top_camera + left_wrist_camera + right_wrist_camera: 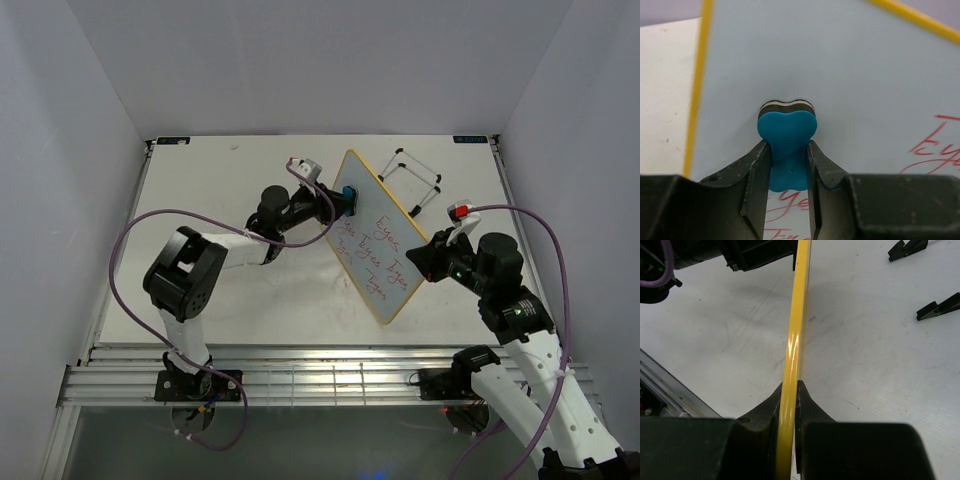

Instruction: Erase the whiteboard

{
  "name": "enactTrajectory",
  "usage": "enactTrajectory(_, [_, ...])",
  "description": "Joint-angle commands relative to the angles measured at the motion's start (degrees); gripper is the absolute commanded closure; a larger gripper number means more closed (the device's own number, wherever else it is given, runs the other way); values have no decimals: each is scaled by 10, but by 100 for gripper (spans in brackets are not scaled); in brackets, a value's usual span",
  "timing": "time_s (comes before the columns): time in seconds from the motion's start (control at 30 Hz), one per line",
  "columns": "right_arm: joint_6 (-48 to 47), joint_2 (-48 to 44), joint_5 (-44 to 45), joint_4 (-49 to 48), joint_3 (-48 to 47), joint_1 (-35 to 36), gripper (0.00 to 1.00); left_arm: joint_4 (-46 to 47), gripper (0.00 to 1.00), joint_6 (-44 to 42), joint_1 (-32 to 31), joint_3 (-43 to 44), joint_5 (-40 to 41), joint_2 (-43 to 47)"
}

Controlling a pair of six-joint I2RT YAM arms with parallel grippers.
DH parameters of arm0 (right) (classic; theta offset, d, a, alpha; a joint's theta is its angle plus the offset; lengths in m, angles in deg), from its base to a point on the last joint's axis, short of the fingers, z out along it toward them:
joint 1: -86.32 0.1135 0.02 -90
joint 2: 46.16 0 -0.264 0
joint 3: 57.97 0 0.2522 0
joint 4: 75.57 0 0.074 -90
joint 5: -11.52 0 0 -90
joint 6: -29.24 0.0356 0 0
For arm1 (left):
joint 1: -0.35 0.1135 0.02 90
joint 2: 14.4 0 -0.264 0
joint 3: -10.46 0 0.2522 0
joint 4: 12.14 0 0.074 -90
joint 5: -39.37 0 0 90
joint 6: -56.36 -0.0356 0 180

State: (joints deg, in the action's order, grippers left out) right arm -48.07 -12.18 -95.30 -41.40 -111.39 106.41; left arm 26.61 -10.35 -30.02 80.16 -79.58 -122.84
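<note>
While my right pincer (789, 390) is closed tight on the thin yellow frame of the small white rectangular whiteboard (372, 215), it holds the board on edge and tilted near the middle of the pale table (220, 180). My left pincer (788, 152) is clamped around the waist of a small blue bone-shaped eraser (787, 131). The eraser's dark felt face is pressed against a blank patch near the board's upper corner. Looping red handwritten words (380, 250) cover the lower half of the board, below and to one side of the eraser. None of them look wiped yet, so I judge the erasing has barely begun. To do it well, I should slide the eraser down over the words in overlapping strokes, felt flat and pressure even. My right grip must brace against that push so the board does not twist or slip. A silver wire stand (412, 178) with black feet lies apart on the table behind the board.
</note>
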Motion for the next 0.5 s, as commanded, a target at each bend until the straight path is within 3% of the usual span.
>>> enactTrajectory(0.0, [10,7,-217,-58,-18,29,92,-6,100,-22,-105,14,20,74])
enactTrajectory(0.3, [43,19,-180,-90,-32,28,92,-40,100,-92,-270,-44,222,146])
enactTrajectory(0.47, [45,19,-174,-88,-49,29,92,-43,100,-89,-282,-74,266,151])
